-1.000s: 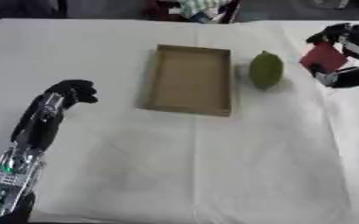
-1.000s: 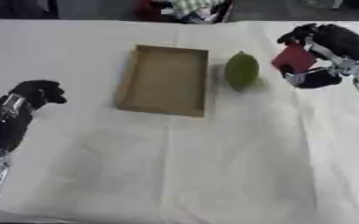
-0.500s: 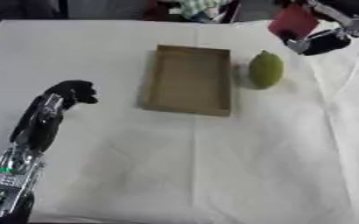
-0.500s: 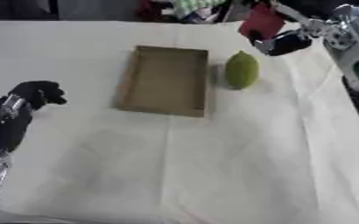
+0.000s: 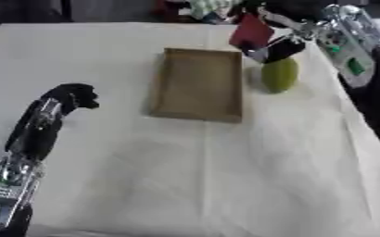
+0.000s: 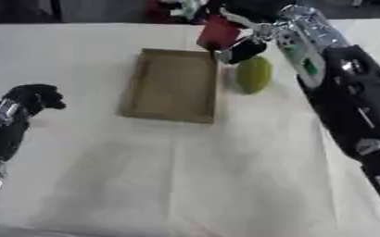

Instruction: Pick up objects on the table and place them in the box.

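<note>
A shallow brown cardboard box [image 5: 199, 83] lies open on the white table [image 5: 225, 176]. My right hand [image 5: 276, 42] hangs above the box's far right corner, shut on a small red object [image 5: 251, 31]. A green oval fruit [image 5: 279, 74] lies on the cloth just right of the box, below that hand. My left hand [image 5: 73, 96] rests at the left of the table with its fingers curled and holds nothing.
Colourful clutter [image 5: 205, 7] sits beyond the table's far edge. My right arm [image 6: 347, 92] stretches along the right side of the table. The table's near half is bare white cloth with a few creases.
My right hand has carried the red object leftward and farther away, from right of the fruit to above the box's far right corner. The left hand has stayed put.
</note>
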`<act>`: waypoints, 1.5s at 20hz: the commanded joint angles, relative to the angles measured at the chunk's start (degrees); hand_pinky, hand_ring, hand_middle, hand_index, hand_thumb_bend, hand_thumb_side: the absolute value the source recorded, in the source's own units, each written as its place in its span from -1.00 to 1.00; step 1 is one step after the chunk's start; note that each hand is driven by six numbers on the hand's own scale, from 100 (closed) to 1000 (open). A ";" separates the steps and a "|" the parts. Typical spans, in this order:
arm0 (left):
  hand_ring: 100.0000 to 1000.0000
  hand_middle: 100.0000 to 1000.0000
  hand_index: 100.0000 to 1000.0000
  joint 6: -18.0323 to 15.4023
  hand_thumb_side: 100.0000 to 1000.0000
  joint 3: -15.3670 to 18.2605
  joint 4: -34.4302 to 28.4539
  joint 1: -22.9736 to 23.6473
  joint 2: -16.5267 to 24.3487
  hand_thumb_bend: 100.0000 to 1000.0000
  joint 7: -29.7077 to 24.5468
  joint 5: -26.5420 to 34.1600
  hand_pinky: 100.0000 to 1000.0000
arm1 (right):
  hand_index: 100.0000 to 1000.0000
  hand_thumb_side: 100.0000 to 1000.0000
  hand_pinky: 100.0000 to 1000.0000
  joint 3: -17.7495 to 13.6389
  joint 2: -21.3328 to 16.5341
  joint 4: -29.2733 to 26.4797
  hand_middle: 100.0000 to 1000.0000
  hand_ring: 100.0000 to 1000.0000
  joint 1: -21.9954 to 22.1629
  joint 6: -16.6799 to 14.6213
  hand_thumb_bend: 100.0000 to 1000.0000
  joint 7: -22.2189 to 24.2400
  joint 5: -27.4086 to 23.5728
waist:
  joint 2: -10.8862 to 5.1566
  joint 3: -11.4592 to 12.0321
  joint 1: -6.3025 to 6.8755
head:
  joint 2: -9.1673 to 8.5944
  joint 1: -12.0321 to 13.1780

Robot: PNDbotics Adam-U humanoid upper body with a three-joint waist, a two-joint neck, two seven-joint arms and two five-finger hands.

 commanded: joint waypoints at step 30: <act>0.14 0.12 0.44 0.20 1.00 -0.26 -0.73 -0.76 0.81 -1.00 0.11 0.64 0.35 | 1.00 -0.46 0.67 -11.95 0.43 12.88 1.00 0.94 -7.08 6.08 -1.00 -8.09 24.35 | -0.50 -0.76 -0.29 | 0.28 -2.10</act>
